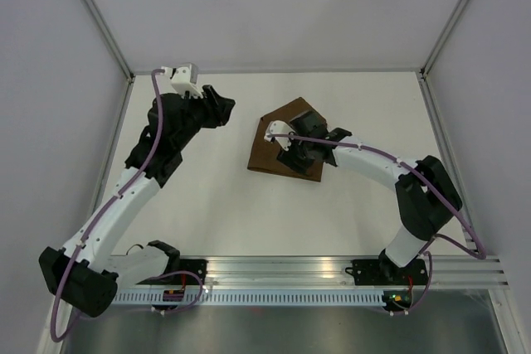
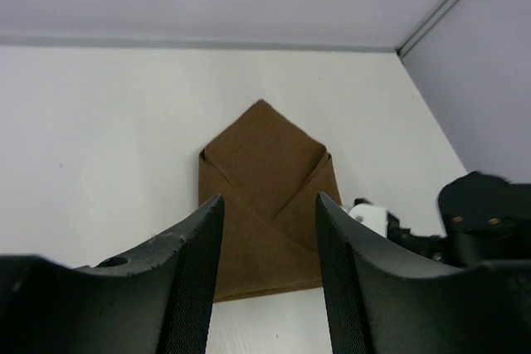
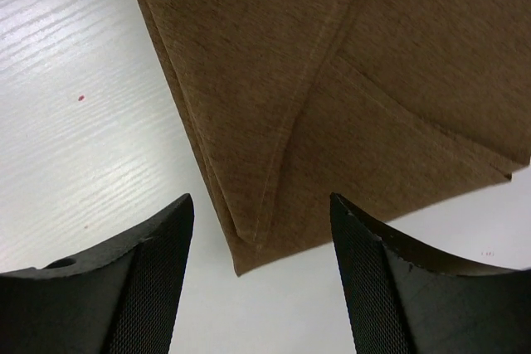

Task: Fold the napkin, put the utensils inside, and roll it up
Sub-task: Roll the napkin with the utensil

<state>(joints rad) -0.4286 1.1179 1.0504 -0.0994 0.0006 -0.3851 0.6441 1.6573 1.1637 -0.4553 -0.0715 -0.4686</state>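
The right gripper (image 3: 261, 205) hangs over a corner of the dark brown matte cloth napkin (image 1: 270, 155), its 2 fingers spread and holding nothing. The napkin lies folded like an envelope on the white table (image 1: 207, 205). Farther back on the left, the left gripper (image 1: 222, 108) is about half open, well apart from the cloth.

Open tabletop (image 1: 207, 192) left of the napkin (image 1: 286, 122), right end effector (image 1: 292, 155) low above it.

You have a napkin (image 3: 274, 64) of matt brown woven cloth, hems stitched; table (image 3: 75, 138) white, faint wood grain, slight sheen; 2 pads (image 3: 153, 288) of the right gripper (image 3: 261, 201) black, finely cross-hatched; rail (image 1: 290, 267) brushed metal.
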